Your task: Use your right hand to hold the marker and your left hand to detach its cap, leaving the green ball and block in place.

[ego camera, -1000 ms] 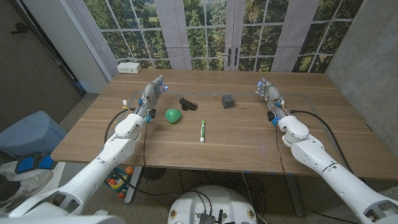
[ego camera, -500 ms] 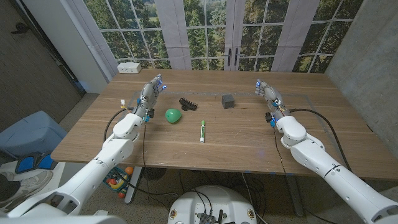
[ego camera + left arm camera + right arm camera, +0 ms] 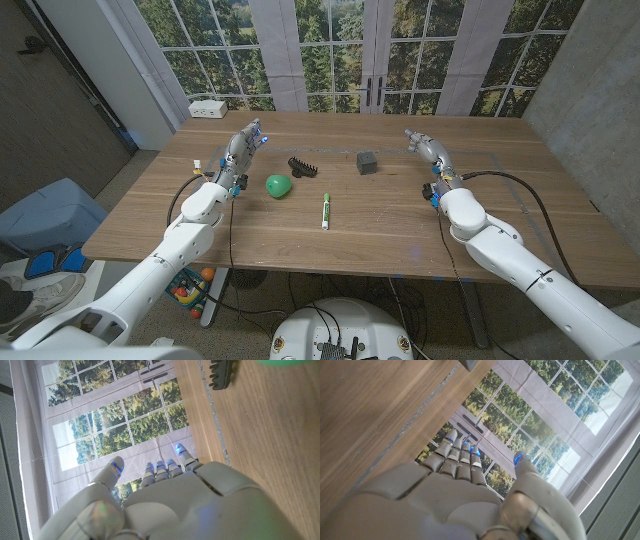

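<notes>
Marker (image 3: 325, 211) lay near the middle of the wooden table (image 3: 380, 230), its green cap end pointing away from me and the white barrel toward the near edge — neither hand was touching it. I saw the green ball (image 3: 278, 185) just to its left and a little farther back, with a black comb-like piece (image 3: 303, 166) beyond that, and the dark grey block (image 3: 367, 162) off to the marker's right, toward the far side. All four sat apart from one another.

My left hand (image 3: 243, 148) hovered at the left of the table, well clear of the ball, fingers stretched out toward the windows (image 3: 330, 50) and holding nothing. From the left wrist camera the fingertips (image 3: 167, 466) showed side by side with blue lights, the thumb standing apart from them, and the comb-like piece (image 3: 223, 372) and a sliver of the green ball (image 3: 280, 362) at the frame's edge.

My right hand (image 3: 427, 148) was on the right side, well apart from the block, fingers likewise extended and empty. The right wrist camera showed its fingertips (image 3: 461, 446) together, thumb spread aside, and a corner of the block (image 3: 471, 364) — nothing gripped.

A white power strip (image 3: 208, 108) sat at the far left corner.
</notes>
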Controlling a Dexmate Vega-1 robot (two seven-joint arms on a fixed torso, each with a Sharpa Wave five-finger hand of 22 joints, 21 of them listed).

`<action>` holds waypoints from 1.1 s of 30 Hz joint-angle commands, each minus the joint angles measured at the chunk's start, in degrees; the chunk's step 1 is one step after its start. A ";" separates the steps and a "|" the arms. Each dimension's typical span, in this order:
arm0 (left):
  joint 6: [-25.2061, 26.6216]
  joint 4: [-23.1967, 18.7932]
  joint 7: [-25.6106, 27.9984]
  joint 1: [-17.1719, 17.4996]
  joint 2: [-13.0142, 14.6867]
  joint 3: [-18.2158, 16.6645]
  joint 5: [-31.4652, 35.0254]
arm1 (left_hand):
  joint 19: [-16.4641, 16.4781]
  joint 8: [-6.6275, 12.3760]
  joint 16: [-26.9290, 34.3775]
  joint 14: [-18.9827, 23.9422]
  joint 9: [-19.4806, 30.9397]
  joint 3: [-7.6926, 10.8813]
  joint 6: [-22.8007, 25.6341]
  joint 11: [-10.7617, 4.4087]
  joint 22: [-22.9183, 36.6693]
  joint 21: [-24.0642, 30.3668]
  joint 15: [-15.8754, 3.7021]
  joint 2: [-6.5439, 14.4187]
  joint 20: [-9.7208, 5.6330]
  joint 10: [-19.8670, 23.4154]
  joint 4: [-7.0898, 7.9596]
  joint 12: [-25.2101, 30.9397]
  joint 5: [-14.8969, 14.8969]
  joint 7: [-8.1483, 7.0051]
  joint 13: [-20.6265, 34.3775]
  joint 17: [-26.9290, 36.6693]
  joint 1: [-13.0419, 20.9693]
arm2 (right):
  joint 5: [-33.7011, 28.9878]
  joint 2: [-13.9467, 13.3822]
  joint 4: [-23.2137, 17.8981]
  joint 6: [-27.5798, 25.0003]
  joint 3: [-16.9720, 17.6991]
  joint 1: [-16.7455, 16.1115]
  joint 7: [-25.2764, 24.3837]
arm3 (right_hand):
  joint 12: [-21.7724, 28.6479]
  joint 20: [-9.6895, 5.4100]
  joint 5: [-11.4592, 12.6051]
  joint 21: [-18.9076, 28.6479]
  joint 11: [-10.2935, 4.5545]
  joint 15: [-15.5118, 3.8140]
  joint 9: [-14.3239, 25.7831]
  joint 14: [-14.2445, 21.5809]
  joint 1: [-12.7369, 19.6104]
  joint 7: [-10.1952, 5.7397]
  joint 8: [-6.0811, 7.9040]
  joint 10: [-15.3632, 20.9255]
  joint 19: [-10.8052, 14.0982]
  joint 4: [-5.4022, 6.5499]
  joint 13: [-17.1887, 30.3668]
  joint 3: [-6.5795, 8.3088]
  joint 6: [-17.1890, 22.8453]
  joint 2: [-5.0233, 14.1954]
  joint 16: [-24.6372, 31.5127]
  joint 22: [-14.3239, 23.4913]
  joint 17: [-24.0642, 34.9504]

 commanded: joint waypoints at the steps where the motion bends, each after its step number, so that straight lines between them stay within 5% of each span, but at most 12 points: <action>1: -0.50 1.24 -0.74 -1.05 -0.40 0.61 0.43 | 0.30 0.27 -0.06 -0.02 0.22 0.30 0.55 0.11 0.25 -0.21 -0.87 1.94 -1.78 0.20 -0.37 0.46 0.12 -0.24 0.14 0.13 0.19 | -8.12 -1.17 -4.93 -5.92 -1.84 -1.05 -3.97 | 0.21 0.42 0.28 -0.16 -0.18 -0.43 0.21 0.27 0.01 -0.25 0.33 0.24 0.40 -0.55 0.15 0.18 0.37 0.20 0.42 0.28 0.22; 33: -2.42 -0.26 -1.03 0.65 0.11 0.18 0.51 | 1.10 0.38 -0.14 0.34 0.23 0.06 1.17 0.12 0.27 -1.34 -0.83 2.35 -1.69 0.66 -1.69 0.51 0.01 -0.07 0.16 -0.02 0.51 | -22.20 -3.85 -16.14 -17.18 -5.62 -4.90 -4.05 | 0.52 0.80 0.68 -1.04 -0.84 -1.10 0.32 0.81 1.50 -0.62 0.44 0.94 1.57 -2.81 0.32 0.42 1.06 0.74 1.14 0.39 0.63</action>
